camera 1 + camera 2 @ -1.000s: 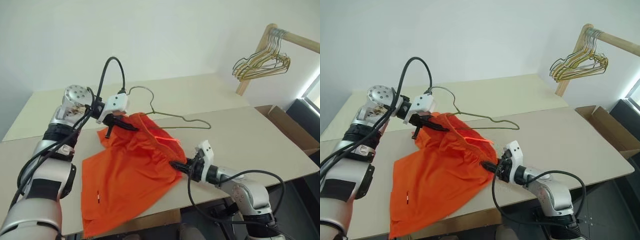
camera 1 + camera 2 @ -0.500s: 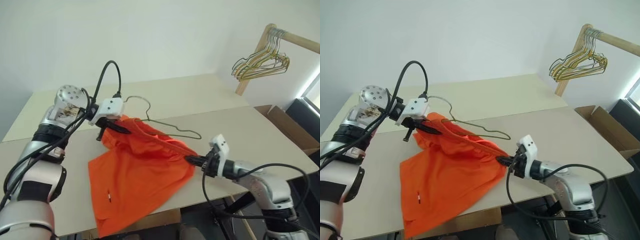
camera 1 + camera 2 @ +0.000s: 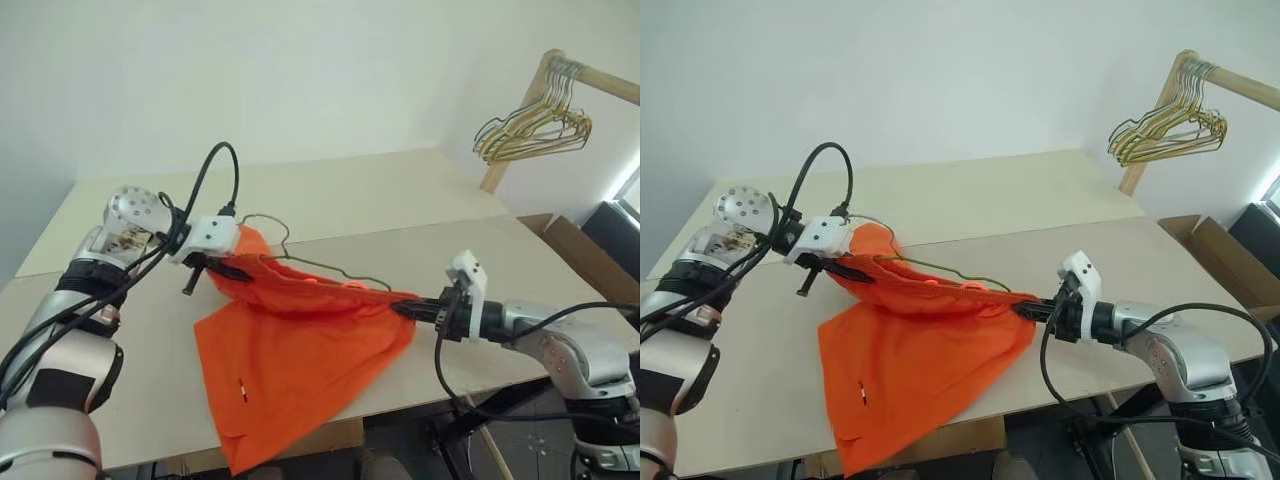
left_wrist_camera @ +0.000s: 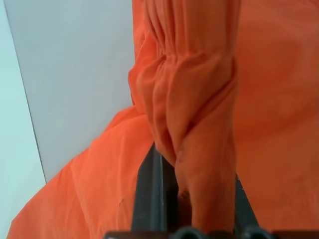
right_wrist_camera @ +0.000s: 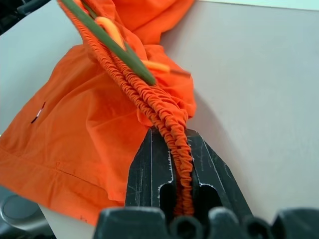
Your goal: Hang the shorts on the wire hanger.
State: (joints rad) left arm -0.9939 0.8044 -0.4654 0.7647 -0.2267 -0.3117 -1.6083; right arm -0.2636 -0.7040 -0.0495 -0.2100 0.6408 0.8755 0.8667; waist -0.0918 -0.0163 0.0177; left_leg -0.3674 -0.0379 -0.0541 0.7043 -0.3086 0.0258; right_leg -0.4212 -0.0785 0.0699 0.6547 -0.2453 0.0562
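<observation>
right gripper [image 5: 172, 144] clenched on waistband of the shorts [image 3: 300, 350] | left gripper [image 3: 840, 268] grasping the opposite waistband end — band stretched taut between them | the wire hanger [image 3: 330, 270] lies along the band, just beyond | risk: over-tension pulls elastic from the fingers | right wrist view shows hanger wire against the gathers; head views do too
</observation>
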